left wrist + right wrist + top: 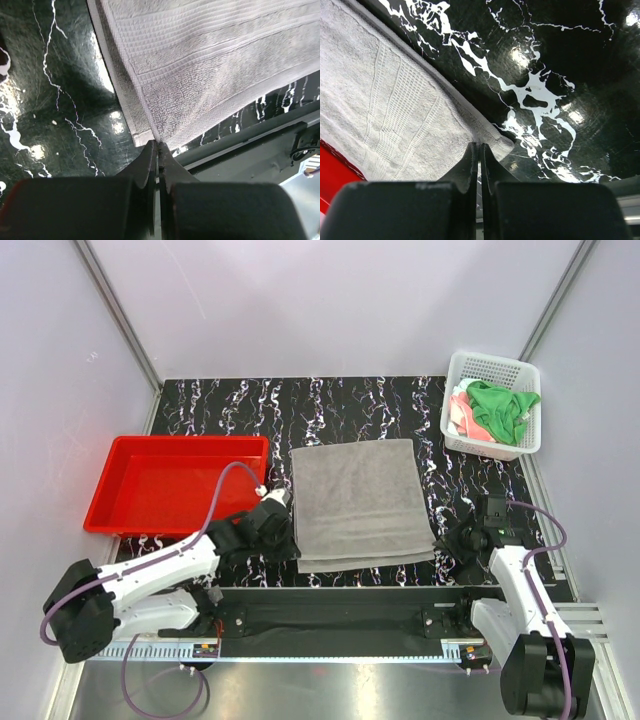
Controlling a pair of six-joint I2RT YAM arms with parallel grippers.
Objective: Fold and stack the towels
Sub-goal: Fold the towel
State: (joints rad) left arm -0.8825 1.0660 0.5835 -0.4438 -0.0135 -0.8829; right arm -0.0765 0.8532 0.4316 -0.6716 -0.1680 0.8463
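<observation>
Grey terry towel (pixel 360 502), ribbed border, perhaps doubled

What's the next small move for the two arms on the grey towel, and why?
Probably open both grippers to let go of the near corners and adjust the grip, to line up the towel's edges. The grey towel lies flat and already folded double. The left gripper is shut on its near-left corner, and the right gripper appears shut on the near-right one.
</observation>
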